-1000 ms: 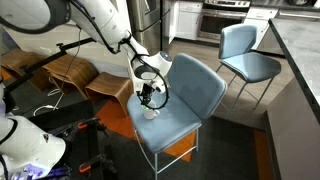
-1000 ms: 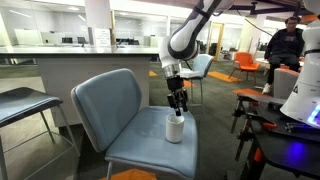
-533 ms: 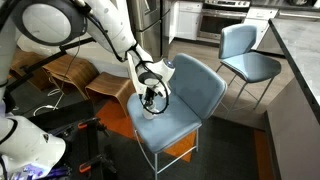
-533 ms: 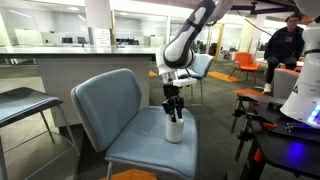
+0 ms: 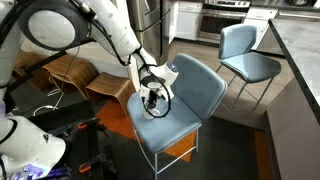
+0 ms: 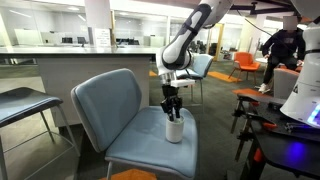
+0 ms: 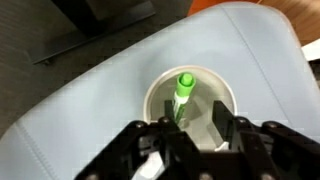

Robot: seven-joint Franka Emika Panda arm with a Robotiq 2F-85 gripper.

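You are holding the gripper (image 7: 195, 130) straight over the white cup (image 6: 174, 131), which is sitting upright on the seat of the blue chair (image 6: 128, 140), towards its front edge. The green marker (image 7: 184, 95) is standing inside the cup, leaning a little, with its cap end pointing up at the wrist camera. The jaws are standing partly drawn in, one on each side of the marker's shaft, but the pictures are not showing whether the pads are actually pressing it or sitting just beside it, so I cannot tell if you are pinching it. In the wrist view the marker is lying nearer one finger than the other, so you are probably best off centring the shaft between the pads before squeezing further, or the nearer finger may be tipping it against the rim. The cup looks light and nothing is bracing it on the padded seat, so any sideways nudge is risking a topple or a slide towards the edge. Judging from an exterior view, the fingertips (image 6: 173, 112) are hanging just inside the rim, so keeping the wrist vertical and any travel purely up or down seems the safest course here.
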